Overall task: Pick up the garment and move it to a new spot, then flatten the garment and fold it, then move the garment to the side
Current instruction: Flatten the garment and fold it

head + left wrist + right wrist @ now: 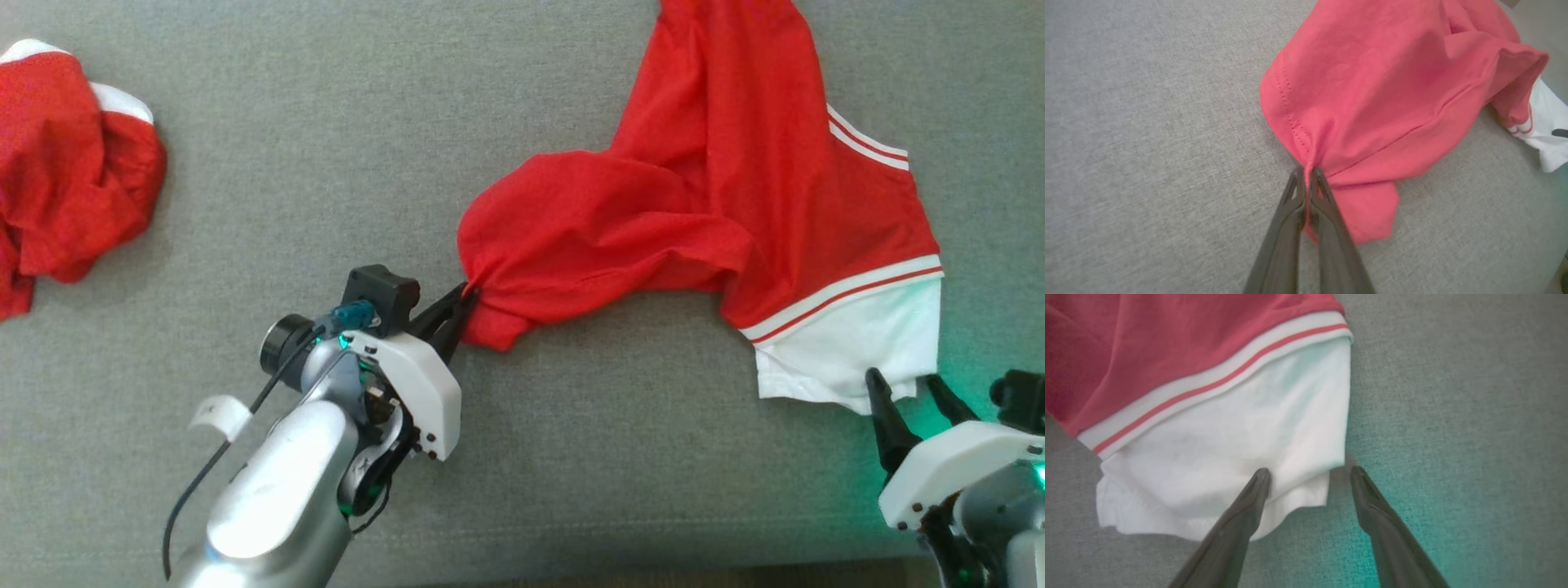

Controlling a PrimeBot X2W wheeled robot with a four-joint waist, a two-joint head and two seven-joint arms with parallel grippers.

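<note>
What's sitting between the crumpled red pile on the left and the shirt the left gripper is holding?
Nothing: in the head view that stretch of grey surface between the pile and the shirt is bare.

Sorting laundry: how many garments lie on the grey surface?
2. A crumpled garment at far left; a spread garment centre-right, pinched by the left end effector. More may lie off-frame.
</note>
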